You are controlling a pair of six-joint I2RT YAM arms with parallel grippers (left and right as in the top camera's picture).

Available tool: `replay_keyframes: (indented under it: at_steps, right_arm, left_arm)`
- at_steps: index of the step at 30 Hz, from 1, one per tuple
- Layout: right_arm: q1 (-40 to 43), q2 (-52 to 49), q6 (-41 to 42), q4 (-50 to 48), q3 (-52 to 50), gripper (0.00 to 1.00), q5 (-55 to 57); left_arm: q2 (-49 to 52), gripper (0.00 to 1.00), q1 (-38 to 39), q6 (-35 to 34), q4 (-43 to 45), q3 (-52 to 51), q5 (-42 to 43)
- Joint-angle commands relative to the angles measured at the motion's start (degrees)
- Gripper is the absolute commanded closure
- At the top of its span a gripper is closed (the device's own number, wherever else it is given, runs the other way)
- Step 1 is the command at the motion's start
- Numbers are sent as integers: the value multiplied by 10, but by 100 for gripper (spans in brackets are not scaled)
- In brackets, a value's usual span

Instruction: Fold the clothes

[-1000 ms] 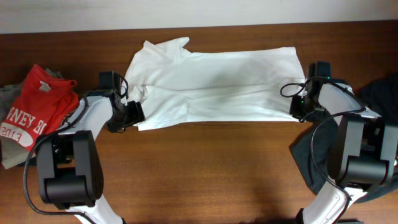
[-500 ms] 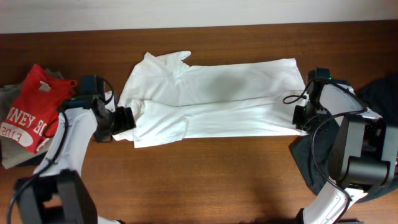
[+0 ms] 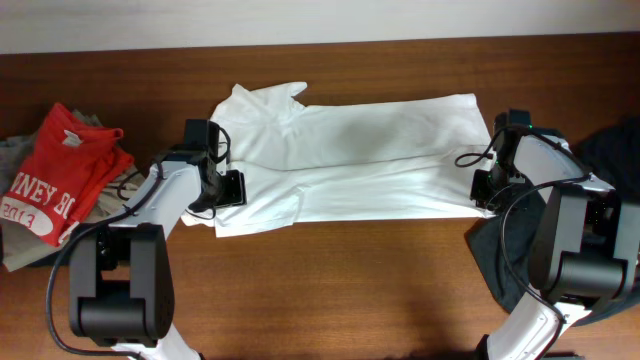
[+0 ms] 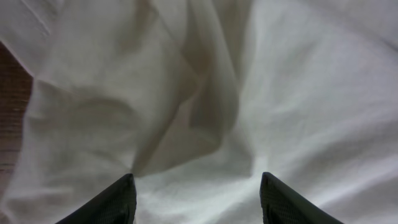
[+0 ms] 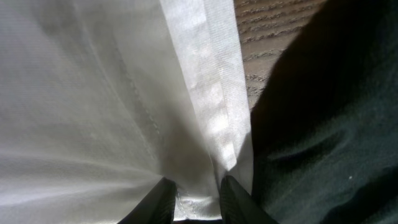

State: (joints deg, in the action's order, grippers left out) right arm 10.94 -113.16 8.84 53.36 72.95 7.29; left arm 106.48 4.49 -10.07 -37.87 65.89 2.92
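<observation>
A white shirt [image 3: 350, 150] lies spread lengthwise on the wooden table [image 3: 330, 290], collar at the left, its front edge folded over. My left gripper [image 3: 228, 188] is open low over the shirt's creased left end, fingers wide apart above the rumpled white cloth [image 4: 186, 106] in the left wrist view [image 4: 198, 190]. My right gripper [image 3: 483, 190] is at the shirt's right end. In the right wrist view its fingers [image 5: 198, 196] are slightly open around the white hem [image 5: 205, 93].
A red printed shirt [image 3: 55, 175] lies on a grey garment [image 3: 12, 155] at the far left. A dark garment [image 3: 612, 150] lies at the right edge, right beside the hem [image 5: 329, 112].
My left gripper swung left to the shirt's edge, then came back right over its left end. My right gripper shifted slightly toward the front with the hem, and the shirt's front edge moved.
</observation>
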Motion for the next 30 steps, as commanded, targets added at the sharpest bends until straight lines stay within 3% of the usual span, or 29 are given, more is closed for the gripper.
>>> replay_keyframes:
  at_steps: [1, 5, 7, 9, 10, 11, 15, 19, 22, 23, 24, 25, 26, 27, 30]
  right_arm:
    - [4, -8, 3, -3, -14, 71, 7]
    - [4, -8, 2, -4, -14, 71, 7]
    - [4, -8, 3, -4, -14, 71, 7]
    - [4, -8, 2, -2, -14, 71, 7]
    - [4, -8, 2, -2, -14, 71, 7]
    - [4, -8, 2, -2, -14, 71, 7]
    - [4, -8, 2, -2, -14, 71, 7]
    - [4, -8, 2, -2, -14, 71, 7]
    - [4, -8, 2, -2, -14, 71, 7]
    - [4, -8, 2, -2, -14, 71, 7]
    - [4, -8, 2, -2, -14, 71, 7]
    - [4, -8, 2, -2, -14, 71, 5]
    - [4, -8, 2, 0, -14, 71, -14]
    - [4, -6, 2, 9, -5, 70, -23]
    - [4, 21, 2, 70, 84, 67, -25]
  left_arm:
    - [2, 37, -1, 8, -1, 15, -12]
    - [3, 37, -2, 8, 2, 33, -21]
    - [14, 59, 4, 8, 2, 31, -21]
    - [30, 65, 12, 8, 3, 31, -23]
    - [32, 91, 13, 8, 7, 31, -23]
    - [32, 100, 12, 8, 15, 32, -29]
    - [31, 100, 12, 8, 23, 44, -73]
    - [-5, 100, 12, 8, -15, 139, -73]
    - [-10, 99, 12, 8, 23, 152, -73]
    - [-9, 96, 12, 7, 20, 150, -73]
    - [-9, 78, 12, 7, 17, 148, -73]
    - [-9, 52, 12, 7, -14, 144, -73]
    - [-9, 44, 12, 7, -47, 144, -73]
    - [-9, 39, 12, 7, -69, 144, -73]
    - [-10, 43, 14, 8, -61, 145, -72]
